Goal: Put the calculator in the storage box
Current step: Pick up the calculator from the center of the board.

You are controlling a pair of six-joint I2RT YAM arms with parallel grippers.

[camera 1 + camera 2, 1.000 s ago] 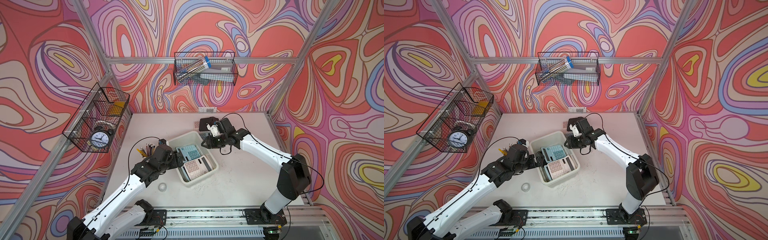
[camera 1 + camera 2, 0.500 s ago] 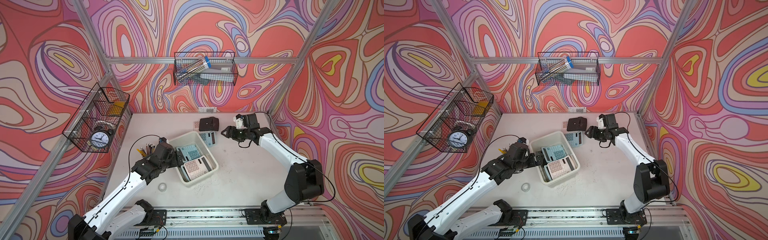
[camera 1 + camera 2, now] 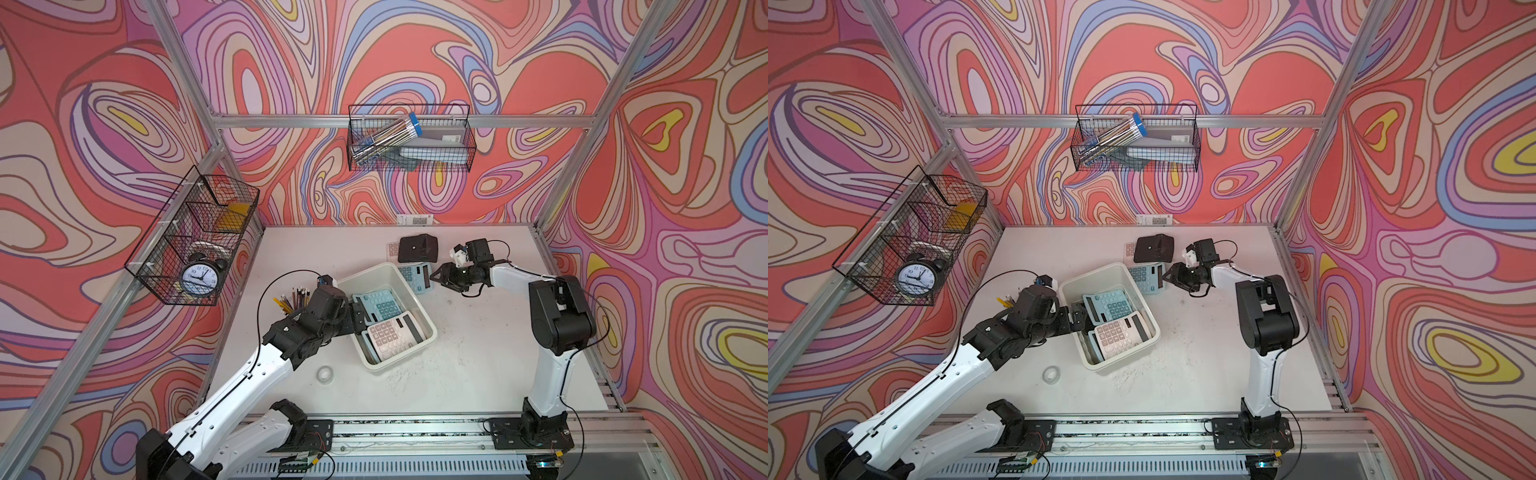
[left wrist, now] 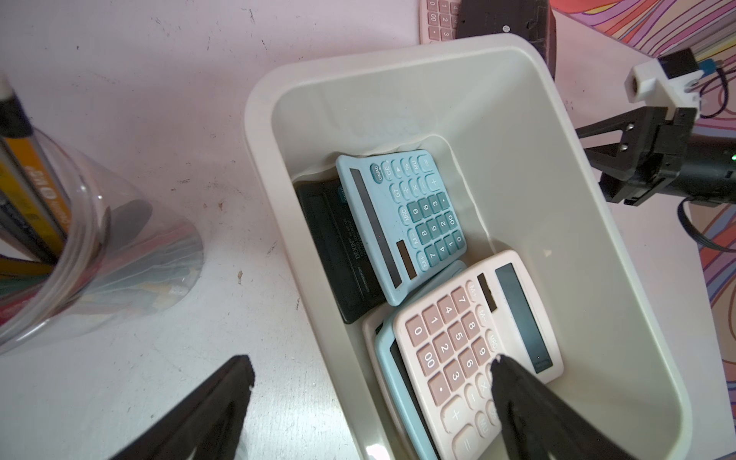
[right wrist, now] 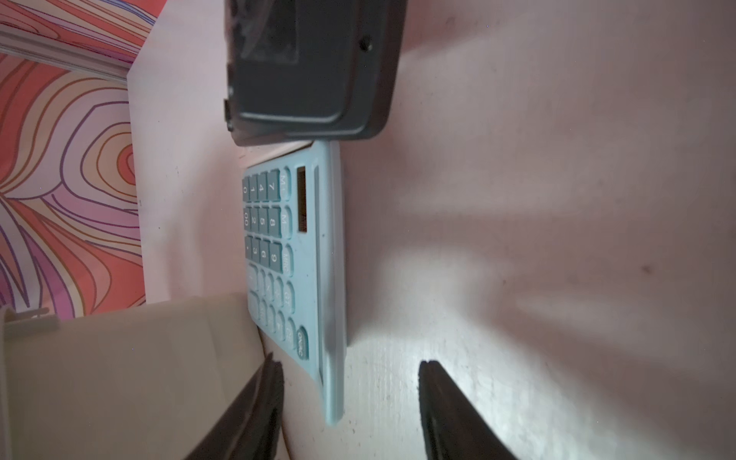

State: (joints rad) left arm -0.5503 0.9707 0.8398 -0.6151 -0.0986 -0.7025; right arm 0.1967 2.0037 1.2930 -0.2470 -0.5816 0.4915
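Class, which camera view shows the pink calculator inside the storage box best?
The left wrist view: the pink calculator is close, its key labels readable. Both top views show it small; the right wrist view misses it.

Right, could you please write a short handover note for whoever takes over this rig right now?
Left gripper: open, straddling one wall of the storage box, holding nothing.
Right gripper: open, jaws either side of an edge of the loose blue calculator, not gripping.
Done: stored blue calculator, stored pink calculator, at least two more beneath them.
Left to do: the loose blue one beside the box, then the face-down loose black calculator and the loose pink calculator partly under it.
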